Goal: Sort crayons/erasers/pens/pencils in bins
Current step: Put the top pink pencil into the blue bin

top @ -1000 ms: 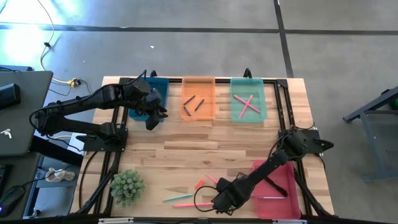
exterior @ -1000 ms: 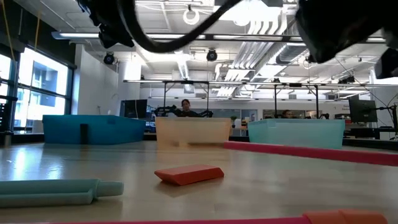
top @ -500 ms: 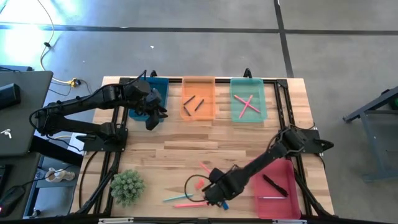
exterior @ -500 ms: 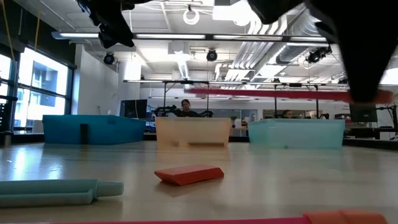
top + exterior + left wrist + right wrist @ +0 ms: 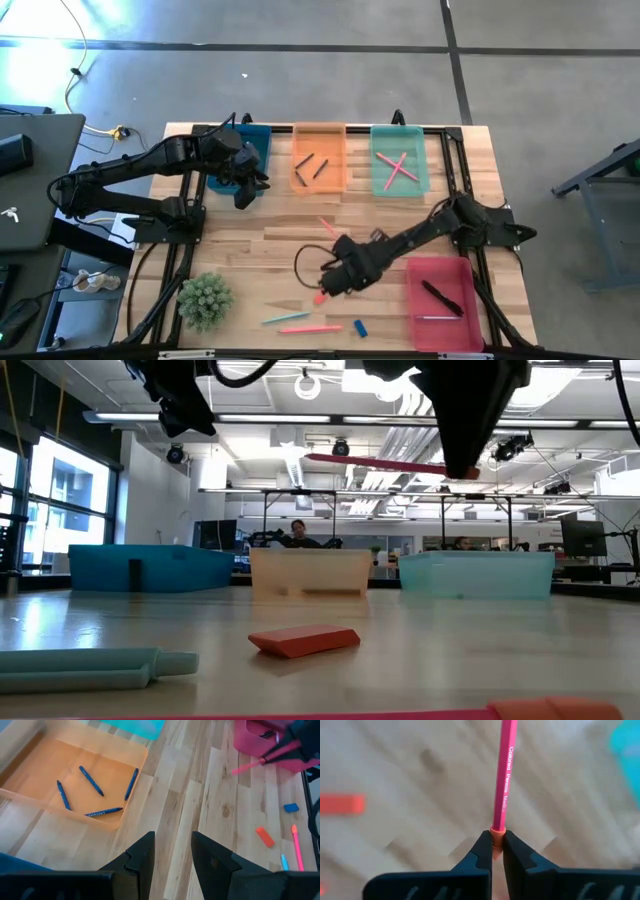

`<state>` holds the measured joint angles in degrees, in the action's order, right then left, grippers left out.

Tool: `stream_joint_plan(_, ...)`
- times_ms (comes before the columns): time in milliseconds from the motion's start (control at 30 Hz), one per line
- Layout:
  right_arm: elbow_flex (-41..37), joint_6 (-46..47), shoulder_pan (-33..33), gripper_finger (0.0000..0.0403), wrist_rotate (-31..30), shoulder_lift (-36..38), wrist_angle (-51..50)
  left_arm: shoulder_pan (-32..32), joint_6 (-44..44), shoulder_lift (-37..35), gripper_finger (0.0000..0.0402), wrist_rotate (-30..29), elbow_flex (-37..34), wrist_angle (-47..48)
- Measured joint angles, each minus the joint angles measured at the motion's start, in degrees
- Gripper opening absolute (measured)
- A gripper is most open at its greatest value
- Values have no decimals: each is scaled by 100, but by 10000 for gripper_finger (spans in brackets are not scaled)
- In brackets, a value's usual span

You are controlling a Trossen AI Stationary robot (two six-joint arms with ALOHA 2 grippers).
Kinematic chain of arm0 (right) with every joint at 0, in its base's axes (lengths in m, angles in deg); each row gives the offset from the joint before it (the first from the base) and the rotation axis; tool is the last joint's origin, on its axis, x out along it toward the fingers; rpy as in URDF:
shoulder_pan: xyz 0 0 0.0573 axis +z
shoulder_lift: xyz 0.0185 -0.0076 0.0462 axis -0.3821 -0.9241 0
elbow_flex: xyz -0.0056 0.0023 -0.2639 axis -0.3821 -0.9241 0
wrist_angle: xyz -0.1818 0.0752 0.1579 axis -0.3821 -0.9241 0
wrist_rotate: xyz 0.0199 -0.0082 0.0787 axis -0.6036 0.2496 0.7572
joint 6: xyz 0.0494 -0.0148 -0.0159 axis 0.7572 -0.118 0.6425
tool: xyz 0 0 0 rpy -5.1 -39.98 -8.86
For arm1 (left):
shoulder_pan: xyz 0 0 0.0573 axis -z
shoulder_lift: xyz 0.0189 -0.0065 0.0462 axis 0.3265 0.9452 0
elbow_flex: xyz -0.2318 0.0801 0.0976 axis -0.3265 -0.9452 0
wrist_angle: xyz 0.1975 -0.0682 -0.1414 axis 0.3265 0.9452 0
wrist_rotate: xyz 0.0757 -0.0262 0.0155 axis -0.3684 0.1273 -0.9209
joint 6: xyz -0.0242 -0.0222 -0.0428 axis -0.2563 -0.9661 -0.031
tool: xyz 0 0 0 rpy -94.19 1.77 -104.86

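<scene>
1. Left end effector hangs upper left of centre in the high view, just below the blue bin. Fingers are part-open with nothing between them. It is idle and clear of the carry path.
2. Right end effector is lower centre in the high view, raised off the tabletop. It is pinched tight on the orange end of a pink coloured pencil; in the high view the shaft runs up and left from the grip.
3. Step in hand, as I read it: carry that pencil to the pencil bin. Grip is at the very tip, so the long free end can swing; I'd move slowly, keep it level, clear the bin rim, line it lengthwise with the tray, release low.
4. Bins, left to right in the high view: the blue bin is half hidden by the left arm, and I can't read its contents from above.
5. Orange bin, upper centre: short dark crayons.
6. Green-teal bin, upper right of centre: two crossed pink pencils. Likely target.
7. Red bin, lower right: black pen and a pale stick below it.
8. Loose along the bottom of the frame: light blue pencil, pink pencil, orange-red eraser, blue eraser.
</scene>
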<state>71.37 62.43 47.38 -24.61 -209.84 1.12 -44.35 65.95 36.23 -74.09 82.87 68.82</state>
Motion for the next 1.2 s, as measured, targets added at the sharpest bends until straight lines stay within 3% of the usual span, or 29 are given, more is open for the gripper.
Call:
stream_joint_plan(200, -665, -68, -365, 0, -540, 754, -112, 0, 0, 0, 115, 0, 0, -2)
stream_joint_plan(467, -2608, -218, -1020, 0, -671, 2450, 741, 0, 0, 0, 115, -4, 0, -71)
stream_joint_plan(833, -4721, -1116, -2771, 0, -675, 4706, 1729, 0, -324, 95, 115, -21, 2, -286)
stream_joint_plan(1000, -5151, -1859, -3677, 0, -444, 5132, 2171, 5, -454, 282, 115, -36, 4, -439)
stream_joint_plan(1200, -5560, -3059, -4654, 0, 66, 5034, 2599, 89, -801, 608, 136, -341, 4, -476)
